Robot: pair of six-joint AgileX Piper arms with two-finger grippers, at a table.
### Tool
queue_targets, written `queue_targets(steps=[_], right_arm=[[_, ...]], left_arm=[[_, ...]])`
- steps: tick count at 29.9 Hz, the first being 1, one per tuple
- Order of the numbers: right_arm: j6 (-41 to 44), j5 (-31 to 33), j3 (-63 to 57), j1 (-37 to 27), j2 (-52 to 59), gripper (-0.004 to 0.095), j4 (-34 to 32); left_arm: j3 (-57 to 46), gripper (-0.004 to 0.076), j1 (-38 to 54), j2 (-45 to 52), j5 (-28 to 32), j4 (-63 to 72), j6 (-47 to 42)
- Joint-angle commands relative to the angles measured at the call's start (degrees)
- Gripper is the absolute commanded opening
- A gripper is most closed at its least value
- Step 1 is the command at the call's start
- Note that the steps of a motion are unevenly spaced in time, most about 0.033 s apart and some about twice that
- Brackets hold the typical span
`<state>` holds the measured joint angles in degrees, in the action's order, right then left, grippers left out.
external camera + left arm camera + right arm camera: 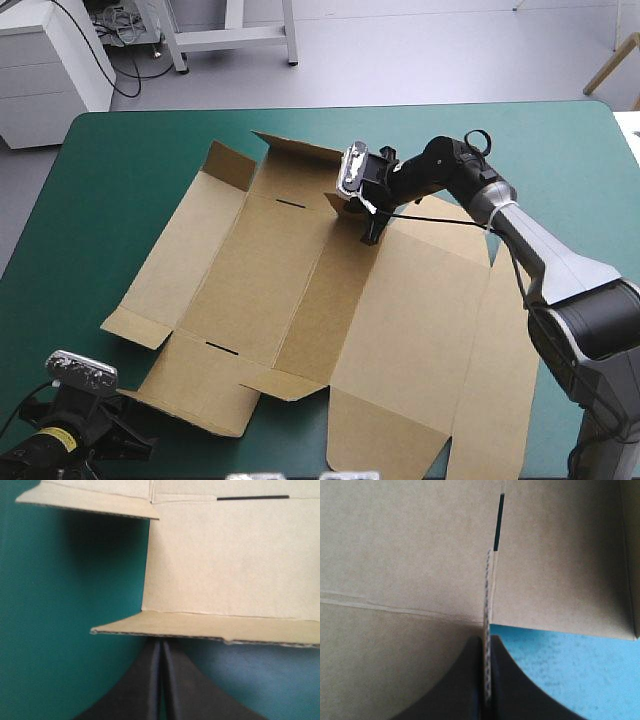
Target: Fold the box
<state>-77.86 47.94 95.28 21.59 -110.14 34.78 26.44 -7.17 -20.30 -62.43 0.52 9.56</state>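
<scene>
The brown box [300, 290] lies as a flat cut sheet across the middle of the table, with small flaps raised at its far edge. Over the sheet's far middle, my right gripper [368, 232] is shut on a small upright flap. In the right wrist view that flap's edge [487, 595] runs edge-on between the black fingers of the right gripper [486, 641], near a cut slot [498, 522]. My left gripper [135, 437] sits low at the near left corner. In its own view the left gripper [161, 644] is shut, its tip just under a slightly lifted flap edge [200, 630].
The bare teal-green cover [110, 190] shows to the left of the sheet and beyond it. The sheet's right panels [480, 400] reach the table's near edge under the right arm. A second slot [220, 346] marks the near left panel.
</scene>
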Motion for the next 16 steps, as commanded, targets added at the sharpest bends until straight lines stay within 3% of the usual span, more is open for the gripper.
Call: queue_targets(steps=[1,16], right_arm=[[-3.79,-1.45,2.96,1.84,0.66,-0.002,4.3],[-5.99,-2.61,12.32,12.24,-8.72,-0.002,3.19]], left_arm=[[1.39,-0.001,0.13,-0.52,2.66,0.06,-0.15],[1.85,-0.001,0.13,-0.52,3.21,3.28,4.2]])
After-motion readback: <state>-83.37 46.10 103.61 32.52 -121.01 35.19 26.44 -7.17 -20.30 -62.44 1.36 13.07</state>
